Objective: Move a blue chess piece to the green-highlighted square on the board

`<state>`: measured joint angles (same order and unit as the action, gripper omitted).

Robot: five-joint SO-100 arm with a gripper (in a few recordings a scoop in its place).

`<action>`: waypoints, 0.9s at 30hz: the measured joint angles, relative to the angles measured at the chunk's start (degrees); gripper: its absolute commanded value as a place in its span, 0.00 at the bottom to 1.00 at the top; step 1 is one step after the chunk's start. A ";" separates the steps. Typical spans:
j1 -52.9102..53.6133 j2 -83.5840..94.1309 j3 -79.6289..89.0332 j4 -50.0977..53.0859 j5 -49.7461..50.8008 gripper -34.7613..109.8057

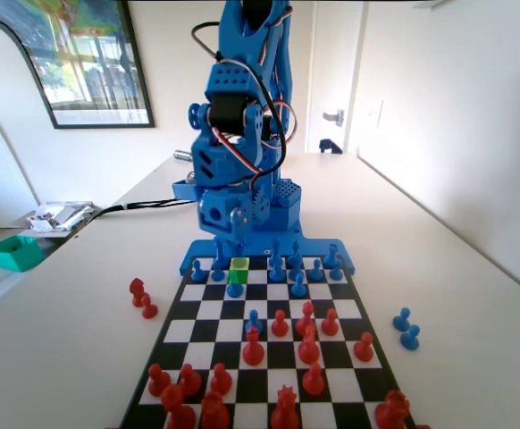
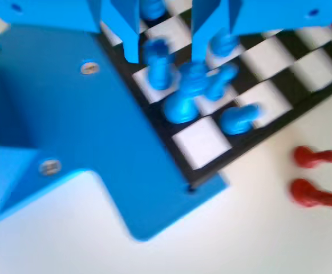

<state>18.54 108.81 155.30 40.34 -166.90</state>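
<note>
In the fixed view the green-highlighted square (image 1: 239, 264) lies in the second-farthest row of the board (image 1: 197, 308), right at the blue arm's base. A blue chess piece (image 1: 234, 288) stands one square nearer the camera. More blue pieces (image 1: 297, 284) crowd the far two rows. My gripper (image 1: 228, 248) hangs low over that far edge. In the blurred wrist view the gripper (image 2: 165, 57) is open, its jaws either side of a blue piece (image 2: 158, 67) without touching it. Beside it are other blue pieces (image 2: 181, 106), one (image 2: 239, 118) apparently leaning.
Red pieces (image 1: 253, 350) fill the board's near half. Two red pieces (image 1: 142, 299) lie off the board at left in the fixed view and show in the wrist view (image 2: 316, 157). Two blue pieces (image 1: 406, 328) stand off the board at right. A teal tray (image 1: 14, 253) sits far left.
</note>
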 measured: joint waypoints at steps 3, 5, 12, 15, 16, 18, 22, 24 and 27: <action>0.09 0.00 0.09 -1.67 0.00 0.34; 0.09 0.00 0.97 -2.02 0.00 0.34; 0.79 -0.88 3.69 -6.42 0.00 0.31; 0.26 -0.88 4.66 -8.00 0.00 0.27; 0.35 -0.88 5.01 -8.53 0.00 0.25; 0.35 -0.88 5.54 -9.76 0.00 0.25; 0.35 -0.79 6.42 -11.34 0.00 0.25; 0.44 -0.70 6.42 -11.60 0.00 0.25; -0.09 -0.70 6.42 -11.60 0.00 0.25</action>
<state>18.46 108.11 161.72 28.74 -166.90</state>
